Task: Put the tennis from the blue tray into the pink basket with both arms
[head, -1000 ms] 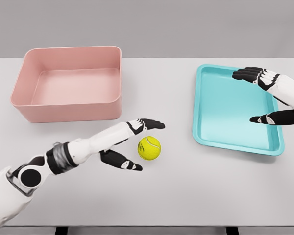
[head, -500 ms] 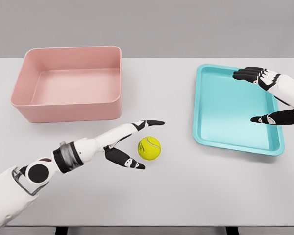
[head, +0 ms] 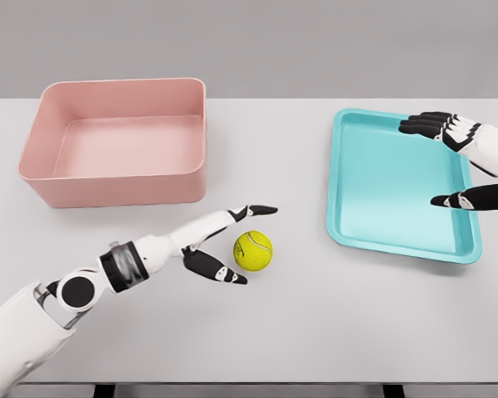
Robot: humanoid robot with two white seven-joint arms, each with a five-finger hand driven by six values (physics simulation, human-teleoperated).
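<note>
Left robot hand [head: 225, 242] rotated, still open (tennis ball [head: 253, 250] unmoved).

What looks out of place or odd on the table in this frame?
The yellow-green tennis ball lies on the bare white table, between the pink rectangular basket and the shallow blue tray, in neither. The open left hand flanks it without gripping. The open right hand is over the ball-less tray.

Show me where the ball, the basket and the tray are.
ball [head: 253, 250], head view, middle of the ball.
basket [head: 116, 187], head view, front wall.
tray [head: 394, 186], head view, bare floor.
</note>
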